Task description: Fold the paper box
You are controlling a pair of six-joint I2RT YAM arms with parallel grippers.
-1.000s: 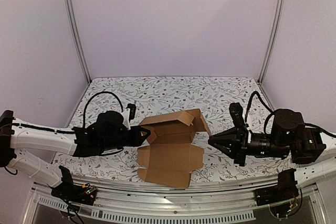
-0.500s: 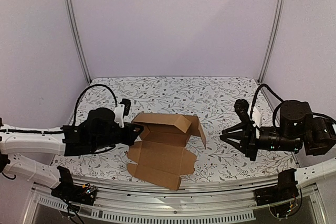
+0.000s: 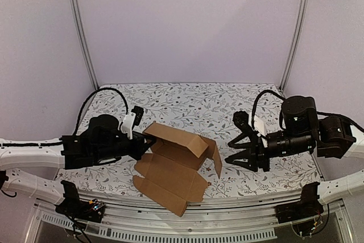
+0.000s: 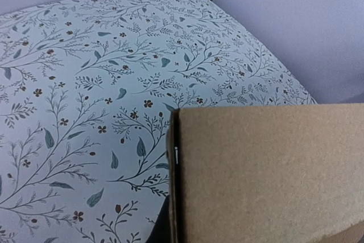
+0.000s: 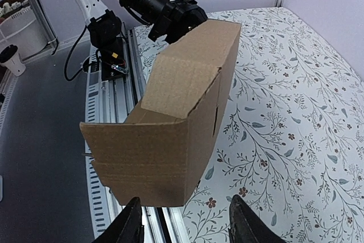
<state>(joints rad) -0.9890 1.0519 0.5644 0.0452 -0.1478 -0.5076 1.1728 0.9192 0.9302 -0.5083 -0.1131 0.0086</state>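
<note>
The left gripper (image 3: 143,147) pinches the half-folded paper box (image 3: 170,172) at its left edge; the right gripper (image 3: 235,151) hangs just right, jaws spread

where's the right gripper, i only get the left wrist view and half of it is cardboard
Observer: The right gripper sits just right of the paper box, pointing at it.
Operator: open or shut
Observer: Open, jaws spread, not clamped on anything.
Operator: what's my left one doing
Observer: The left gripper is shut on the box's far left corner.
Operator: box flat yet
Observer: No, its rear panels stand up off the table; the front panel lies low.
</note>
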